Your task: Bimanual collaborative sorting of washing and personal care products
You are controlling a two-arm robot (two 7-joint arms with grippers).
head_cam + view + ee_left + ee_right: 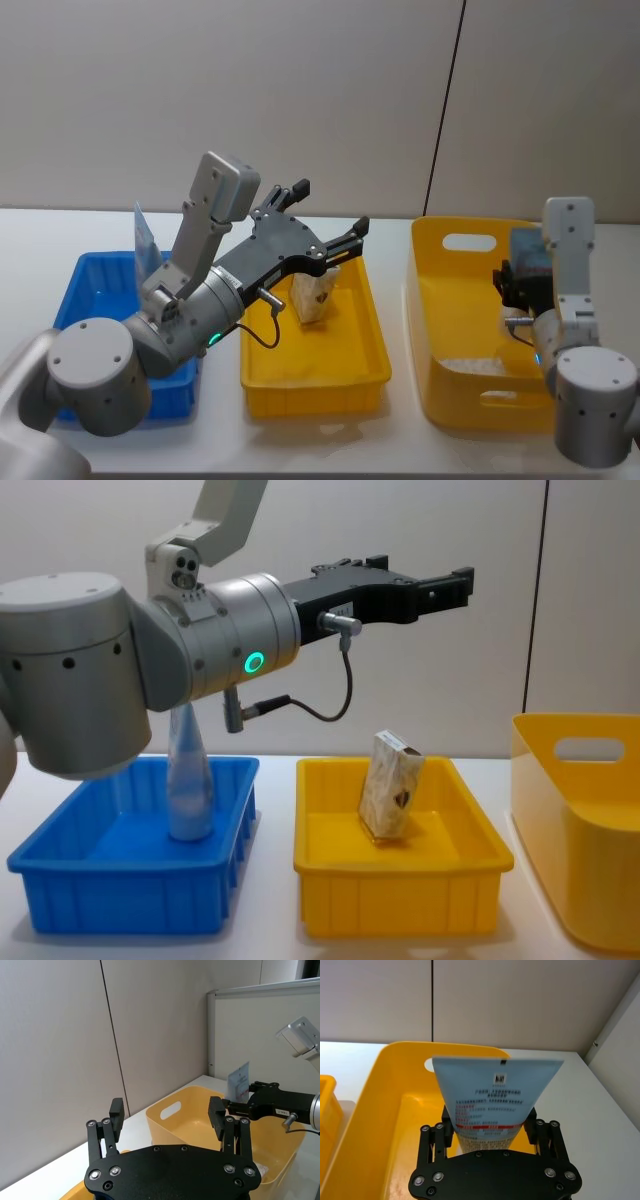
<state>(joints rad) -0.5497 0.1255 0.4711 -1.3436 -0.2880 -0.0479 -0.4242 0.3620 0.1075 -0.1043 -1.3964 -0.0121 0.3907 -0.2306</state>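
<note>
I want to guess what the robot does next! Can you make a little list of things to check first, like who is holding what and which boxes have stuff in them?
1. Right gripper holds a blue tube: ok, its fingers are opening but still around the tube, crimped end up.
2. Tube lifted above the tall yellow bin: ok, it is held over the bin.
3. Left gripper free to take something: ok, open and empty, up above the yellow tray.
4. Carton sorted: ok, it stands tilted inside the yellow tray.
5. Another tube sorted: ok, it stands upright in the blue tray.
6. More products left in the tall yellow bin: cannot tell.
</note>
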